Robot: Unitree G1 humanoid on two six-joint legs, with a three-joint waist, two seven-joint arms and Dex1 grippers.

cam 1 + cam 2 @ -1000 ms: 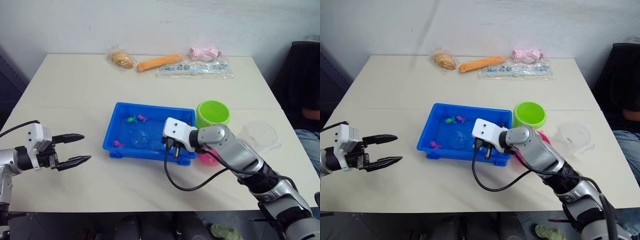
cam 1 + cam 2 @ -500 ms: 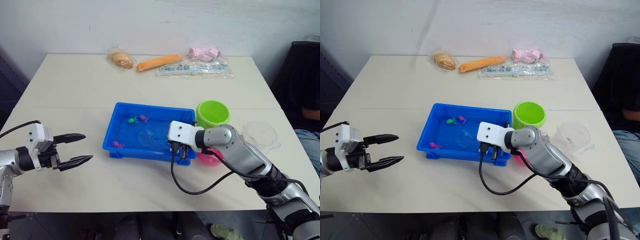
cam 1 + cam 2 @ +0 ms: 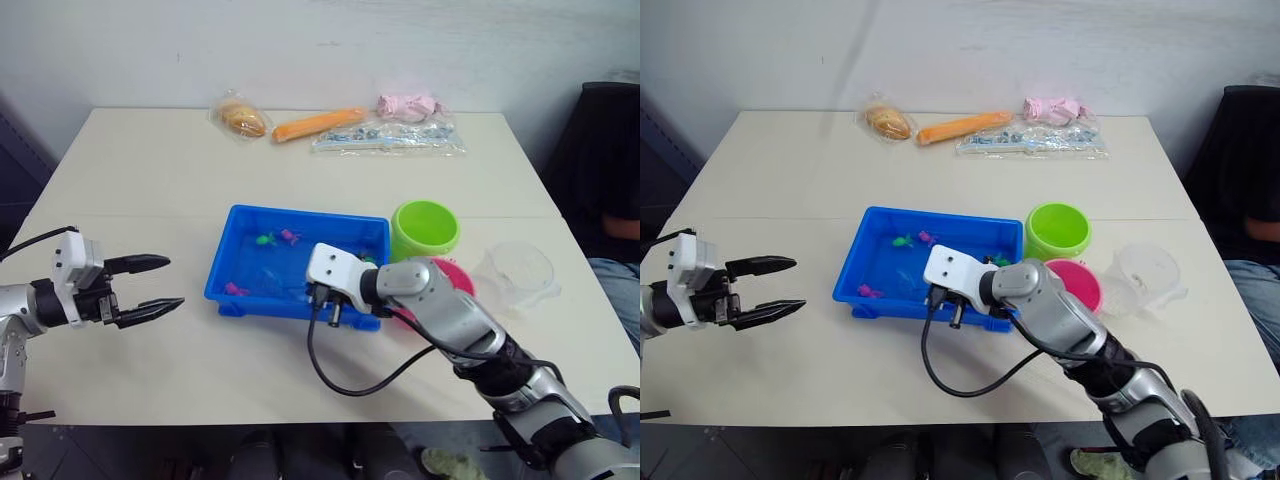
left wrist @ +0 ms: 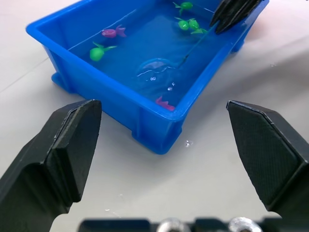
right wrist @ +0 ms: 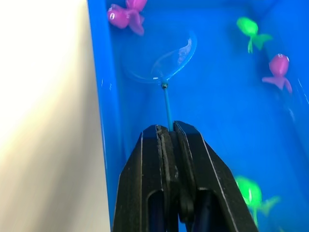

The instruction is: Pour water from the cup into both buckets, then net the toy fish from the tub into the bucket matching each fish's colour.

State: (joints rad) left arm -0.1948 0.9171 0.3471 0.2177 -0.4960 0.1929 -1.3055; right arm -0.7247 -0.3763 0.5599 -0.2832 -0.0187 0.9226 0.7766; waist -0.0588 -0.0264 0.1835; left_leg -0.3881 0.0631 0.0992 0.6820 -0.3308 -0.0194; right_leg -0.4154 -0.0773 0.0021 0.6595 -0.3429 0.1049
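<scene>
The blue tub (image 3: 300, 213) stands mid-table with water and several toy fish in it, among them a pink one (image 5: 126, 14) and a green one (image 5: 251, 30). My right gripper (image 5: 169, 131) is over the tub's near wall, shut on the net's thin handle. The net's ring (image 5: 166, 60) lies in the water close to the pink fish at the near-left corner. The green bucket (image 3: 425, 228) and pink bucket (image 3: 442, 278) stand right of the tub, and the clear cup (image 3: 518, 270) is further right. My left gripper (image 3: 155, 282) hovers open, left of the tub.
Along the far edge of the table lie a bagged bun (image 3: 243, 118), an orange carrot-like toy (image 3: 320, 124), a pink item (image 3: 408, 104) and a clear packet (image 3: 390, 137). My right wrist's black cable (image 3: 340, 378) loops over the table in front of the tub.
My right gripper has carried the net leftward along the tub's near side, uncovering more of the pink bucket. My left gripper has shifted slightly toward the table's far edge and stays open.
</scene>
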